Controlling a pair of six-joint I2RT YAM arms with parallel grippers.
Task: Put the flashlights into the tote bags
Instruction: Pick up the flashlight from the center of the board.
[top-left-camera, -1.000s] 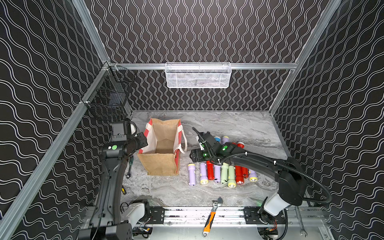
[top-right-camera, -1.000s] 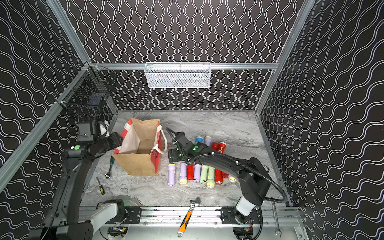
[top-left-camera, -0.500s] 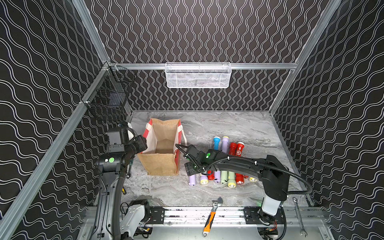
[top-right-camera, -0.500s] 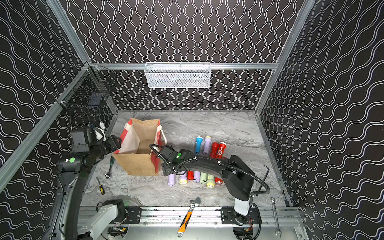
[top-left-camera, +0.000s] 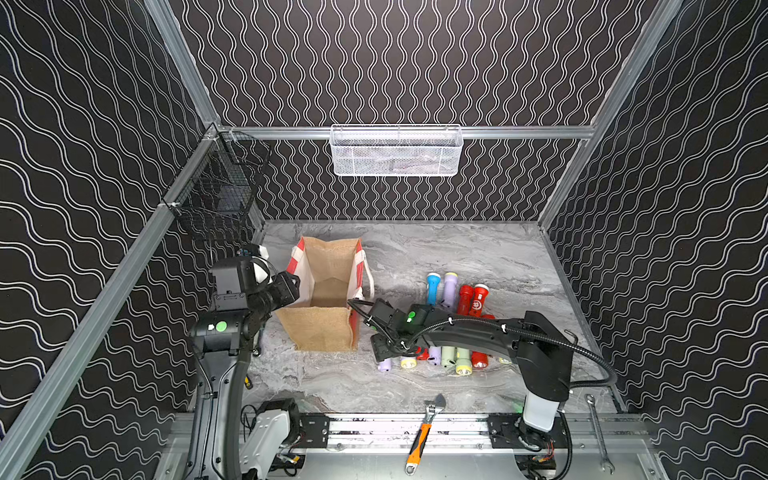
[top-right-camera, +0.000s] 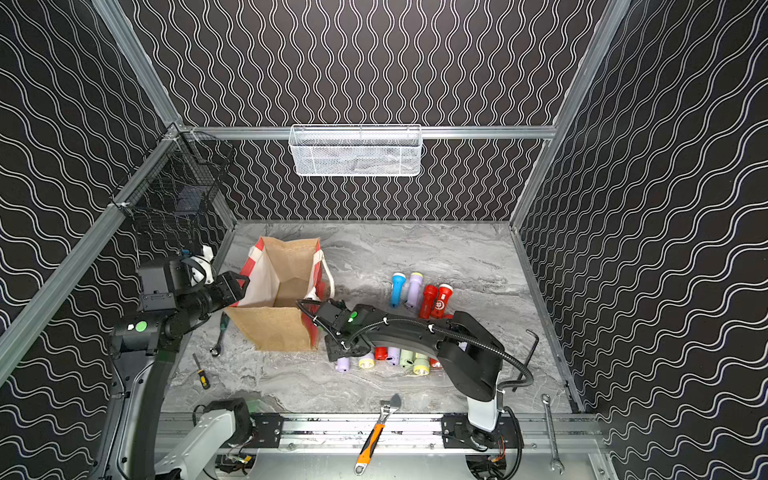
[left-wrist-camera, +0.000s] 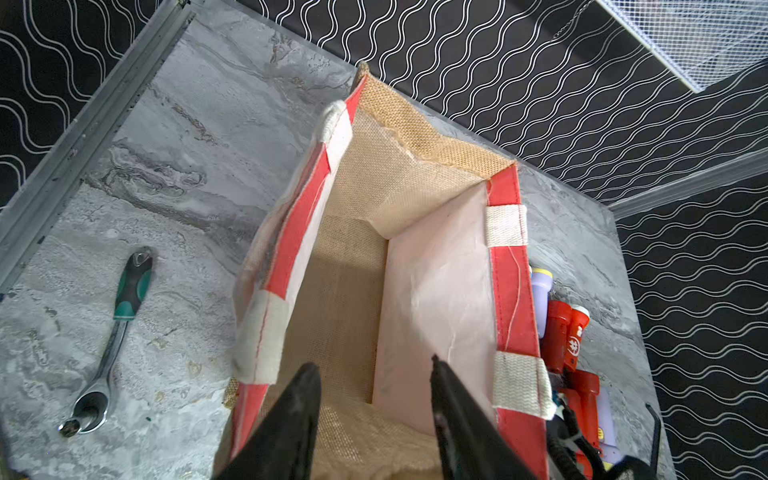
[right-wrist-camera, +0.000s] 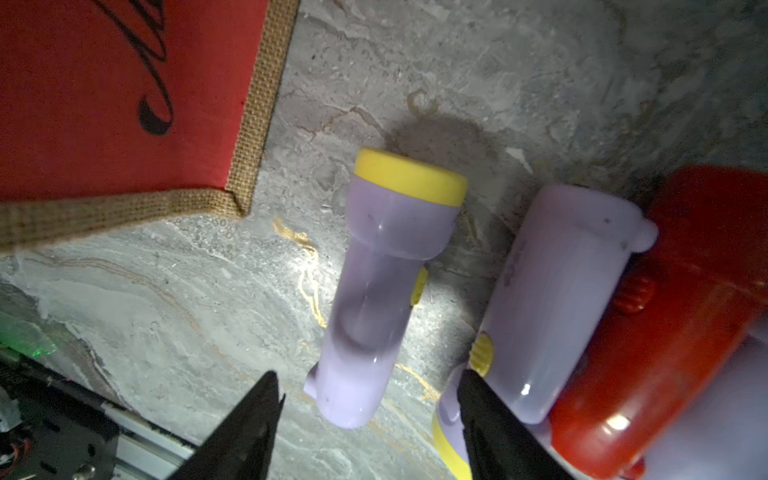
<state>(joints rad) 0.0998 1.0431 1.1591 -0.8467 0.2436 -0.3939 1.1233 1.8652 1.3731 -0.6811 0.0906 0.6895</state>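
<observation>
Right wrist view puts the right end effector (right-wrist-camera: 369, 374) low over the bench (right-wrist-camera: 166, 291), its jaws apart and straddling the tail of a lilac flashlight (right-wrist-camera: 382, 291), with a gap on each side, so nothing is gripped yet. That flashlight lies flat near the bottom corner of the bag (right-wrist-camera: 116, 91). A second lilac flashlight (right-wrist-camera: 557, 307) lies just beside it, against a red flashlight (right-wrist-camera: 685, 311).

In a top view the bag stands upright and open toward the bench's left edge. A row of flashlights (top-left-camera: 449, 357) lies to its right, nearer the front edge, and four more (top-left-camera: 451, 286) lie behind. The left wrist view shows no flashlight inside the bag. The left end effector (left-wrist-camera: 372, 361) hangs over the bag's mouth, jaws apart and empty.

The step in hand looks like the first pick. One finger sits very close to the second lilac flashlight, so it should go down into the gap between the two and not onto the neighbour. A hold nearer mid-barrel than the tail would likely keep the head from drooping. The lift needs to clear the bag's striped rim, and the drop must avoid the left end effector.
</observation>
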